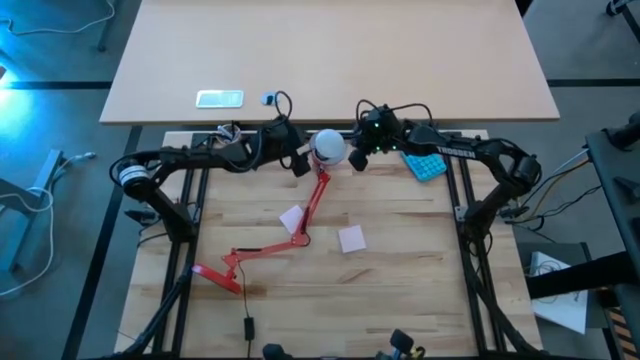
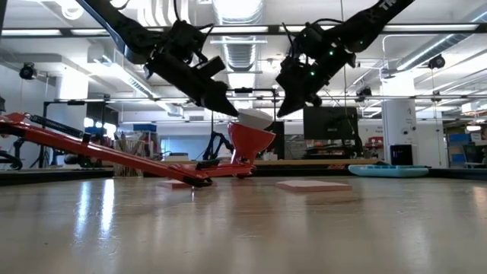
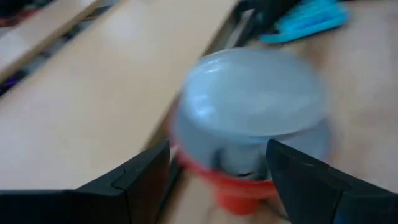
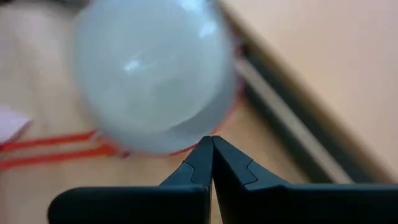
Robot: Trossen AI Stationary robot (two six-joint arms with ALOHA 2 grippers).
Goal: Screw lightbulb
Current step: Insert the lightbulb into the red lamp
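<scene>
1. We see the lightbulb (image 1: 329,145) seated in the upturned shade (image 2: 251,141) of the red lamp (image 1: 268,246), its white globe rising above the shade's rim at the far middle of the tabletop (image 1: 400,270).
2. In the left wrist view the lightbulb (image 3: 255,99) stands on its grey neck inside the red shade (image 3: 242,186); the view is blurred, so finer detail cannot be told.
3. We find the left gripper (image 1: 298,160) just beside the bulb on its left. Its fingers (image 3: 140,177) are spread apart, both still to the left of the shade, and we see no contact with the bulb.
4. The right gripper (image 1: 356,156) hangs just beside the bulb on its right. Its fingers (image 4: 193,171) are pressed tip to tip with nothing between them, and the lightbulb (image 4: 152,74) lies just beyond their tips.
5. In the low view both arms slant down from above, the left gripper (image 2: 221,103) and the right gripper (image 2: 288,103) flanking the lightbulb (image 2: 255,118).
6. The lamp's jointed red arm runs from the shade toward the near left, to its base (image 1: 215,275).
7. Two pink sticky notes (image 1: 351,238) lie on the tabletop near the lamp arm, one on each side.
8. A blue tray (image 1: 424,164) rests under the right arm, near the far edge.
</scene>
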